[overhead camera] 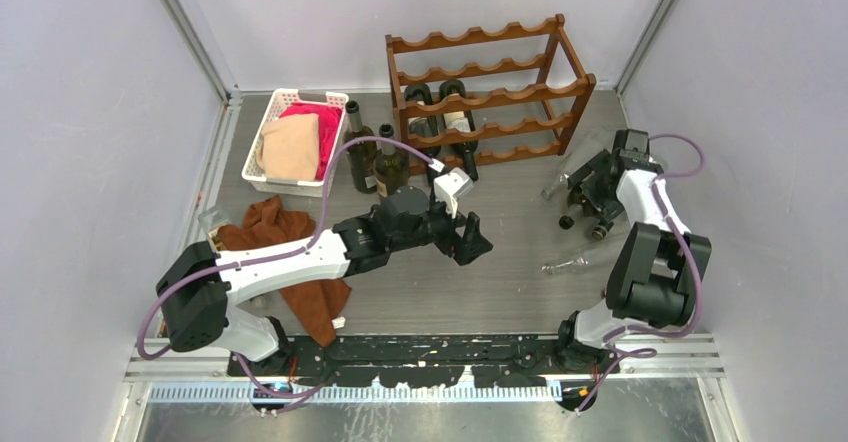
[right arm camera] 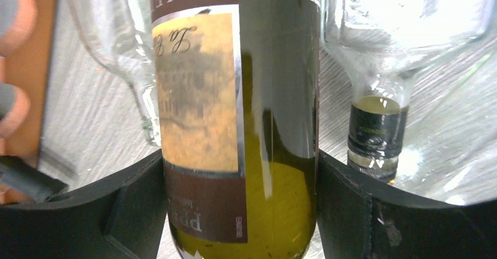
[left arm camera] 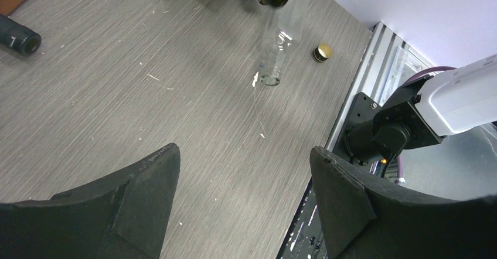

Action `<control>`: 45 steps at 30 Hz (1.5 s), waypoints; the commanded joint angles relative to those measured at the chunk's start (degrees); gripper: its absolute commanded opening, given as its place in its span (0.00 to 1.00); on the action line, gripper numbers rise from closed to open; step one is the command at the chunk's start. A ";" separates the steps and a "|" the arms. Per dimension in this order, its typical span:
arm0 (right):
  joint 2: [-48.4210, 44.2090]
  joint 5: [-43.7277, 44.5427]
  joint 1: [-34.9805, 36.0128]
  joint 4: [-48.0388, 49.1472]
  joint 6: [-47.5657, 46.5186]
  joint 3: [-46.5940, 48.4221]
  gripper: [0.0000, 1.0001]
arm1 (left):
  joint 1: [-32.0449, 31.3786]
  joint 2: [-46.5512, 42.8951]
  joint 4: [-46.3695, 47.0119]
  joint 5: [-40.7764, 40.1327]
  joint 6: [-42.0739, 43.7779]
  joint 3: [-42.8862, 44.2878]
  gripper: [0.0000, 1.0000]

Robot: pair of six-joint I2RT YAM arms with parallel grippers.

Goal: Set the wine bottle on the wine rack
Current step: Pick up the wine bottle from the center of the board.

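Two pincers, one busy: my right pincer (right arm camera: 240,174) clasps the bottle (right arm camera: 199,95), its long axis crossing the fingers, at the desk's (overhead camera: 520,282) right. The rack (overhead camera: 490,72) lies toward eleven o'clock. My left pincer (left arm camera: 243,197) hangs released, farther off.

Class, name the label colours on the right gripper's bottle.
Label: tan with brown bands; right wrist view.

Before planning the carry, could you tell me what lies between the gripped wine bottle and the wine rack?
A clear glass bottle lies there, seen in the right wrist view.
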 commanded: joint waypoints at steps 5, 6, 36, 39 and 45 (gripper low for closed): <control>-7.76 -6.04 -2.61 0.71 2.06 0.18 0.08 | -0.18 -0.07 2.95 1.58 -0.35 2.69 0.81; -8.28 -6.61 -3.02 0.57 2.12 0.10 0.07 | -0.18 -0.12 3.02 1.64 -0.42 2.71 0.81; -23.26 -26.06 -6.49 -12.26 -7.76 10.44 0.01 | 1.86 -3.77 8.53 5.73 -9.75 3.84 0.82; -23.90 -31.57 -6.55 -12.67 -10.32 11.43 0.01 | 2.10 -3.99 9.00 4.19 -15.49 5.45 0.82; -24.77 -43.47 -6.45 -12.60 -14.00 10.44 0.01 | 2.22 -2.79 11.79 -1.21 -27.02 6.73 0.84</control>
